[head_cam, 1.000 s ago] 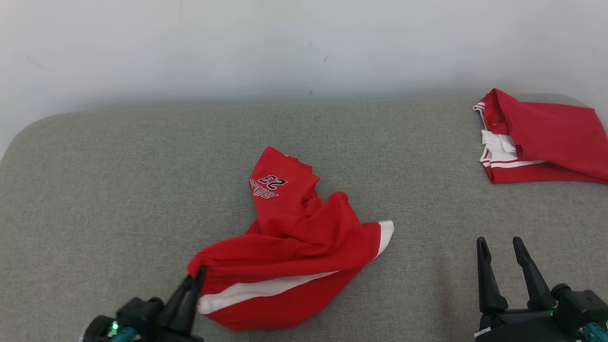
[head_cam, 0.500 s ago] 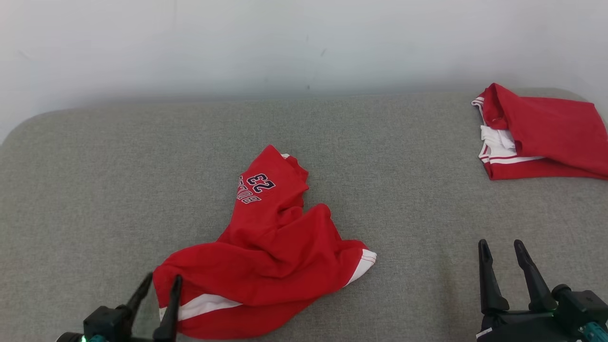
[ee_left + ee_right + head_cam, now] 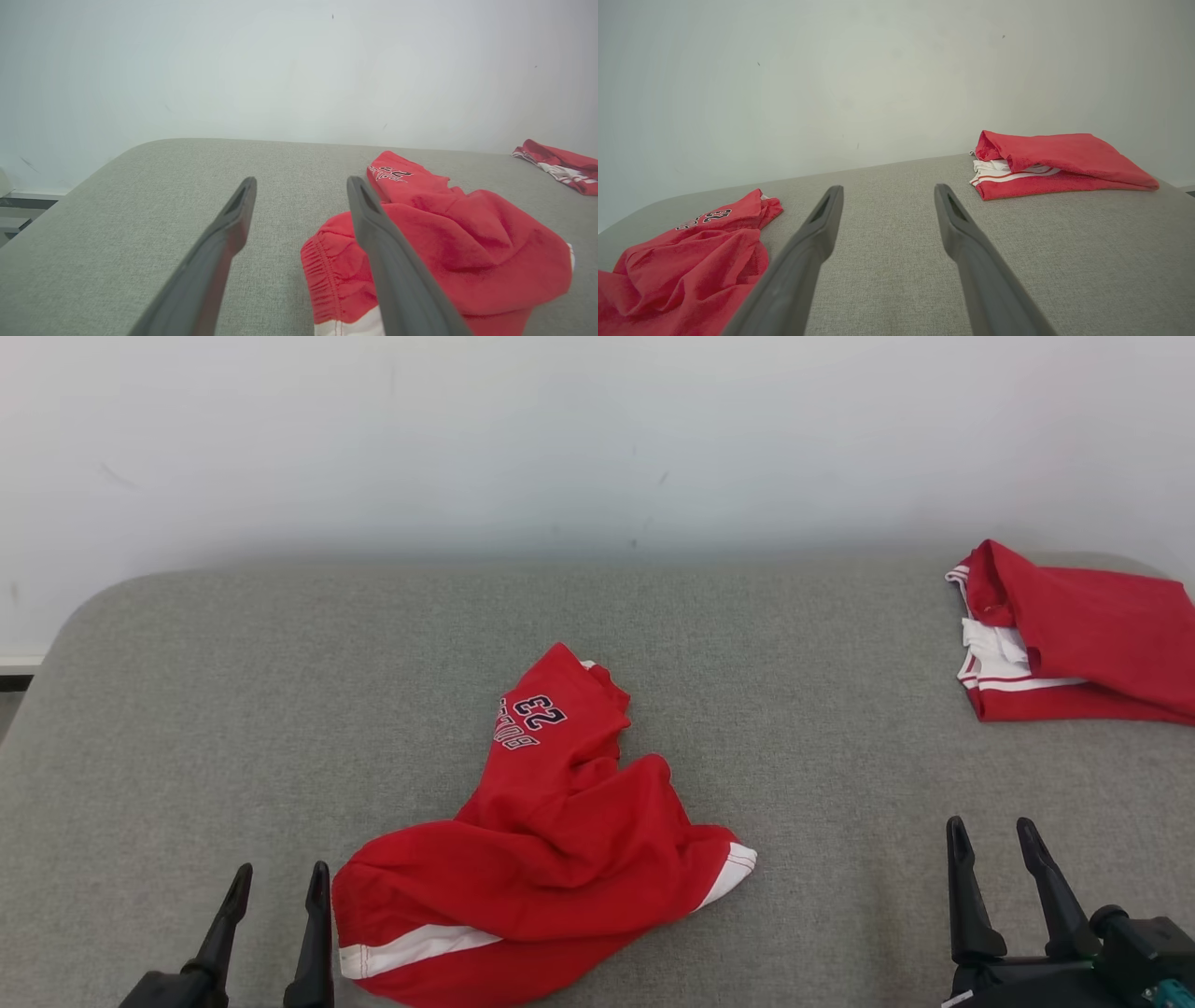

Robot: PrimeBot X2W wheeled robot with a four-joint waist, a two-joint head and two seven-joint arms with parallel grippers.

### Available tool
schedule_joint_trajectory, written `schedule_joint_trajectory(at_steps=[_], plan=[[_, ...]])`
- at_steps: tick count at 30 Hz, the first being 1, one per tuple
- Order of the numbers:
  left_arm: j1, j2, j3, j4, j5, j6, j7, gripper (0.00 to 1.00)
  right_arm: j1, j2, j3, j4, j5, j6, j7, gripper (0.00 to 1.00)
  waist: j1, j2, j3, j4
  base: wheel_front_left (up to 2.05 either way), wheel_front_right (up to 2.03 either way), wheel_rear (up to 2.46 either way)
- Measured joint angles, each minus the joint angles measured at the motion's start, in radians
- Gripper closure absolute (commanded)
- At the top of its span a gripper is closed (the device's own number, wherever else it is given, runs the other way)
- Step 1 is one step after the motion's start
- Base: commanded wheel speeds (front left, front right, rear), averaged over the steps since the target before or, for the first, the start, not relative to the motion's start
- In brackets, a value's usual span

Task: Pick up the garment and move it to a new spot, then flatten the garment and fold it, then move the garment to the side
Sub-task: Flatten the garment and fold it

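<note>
Grey woven padding [image 3: 187, 709] lay under everything we worked on. Nearest us, our left gripper [image 3: 282, 870] stood with its jaws spread wide and nothing between them. It was just beside the near-left edge of the garment [image 3: 560, 840] and, as far as we could tell, not touching it. Our right gripper [image 3: 990, 823] hung just as wide and empty, well apart to the right.

The garment, red shorts with a white stripe [image 3: 411, 947], sat crumpled in the middle of the padding, and one leg with a number print [image 3: 537, 712] trailed away from us. We judged it light, limp and a little clingy against the weave, so it would sag and bunch from any single hold. The gathered elastic waistband [image 3: 322, 275], closest to the left fingers, looked the firmest place to pinch, and we reckoned two spread holds along it would serve flattening best.

Farther off at the right lay a second red garment [image 3: 1083, 644], folded, and behind it all a pale wall [image 3: 560, 429].
</note>
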Motion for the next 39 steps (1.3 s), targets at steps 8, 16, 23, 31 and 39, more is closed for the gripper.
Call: schedule_joint_trajectory(at_steps=[8,16,23,31,39], plan=[[0.043,-0.037,0.044,-0.048,0.045,-0.005,0.0,0.0,0.018,-0.011,0.009,-0.013,0.0,0.0,0.0,0.0,0.0,0.0,-0.028,0.009,0.0,0.0,0.0],[0.08,-0.059,0.092,-0.059,0.076,-0.006,0.0,0.0,0.044,-0.018,0.01,-0.03,-0.002,0.0,0.0,0.0,0.0,0.0,-0.037,0.006,0.0,0.0,0.0],[0.101,-0.071,0.097,-0.063,0.097,-0.006,0.0,0.0,0.059,-0.02,0.01,-0.029,-0.002,0.0,0.0,0.0,-0.0001,0.0,-0.038,0.011,0.0,0.0,0.0],[0.102,-0.034,-0.027,-0.001,0.094,-0.012,0.0,0.0,0.039,-0.05,0.091,0.059,0.005,0.0,0.0,0.0,0.0,-0.0001,-0.032,0.031,0.0,0.0,0.0],[0.013,0.068,-0.199,0.135,0.021,-0.012,0.0,0.0,-0.08,-0.07,0.216,0.221,0.022,0.0,0.0,0.0,0.0,0.0,-0.01,0.053,0.0,0.0,0.0]])
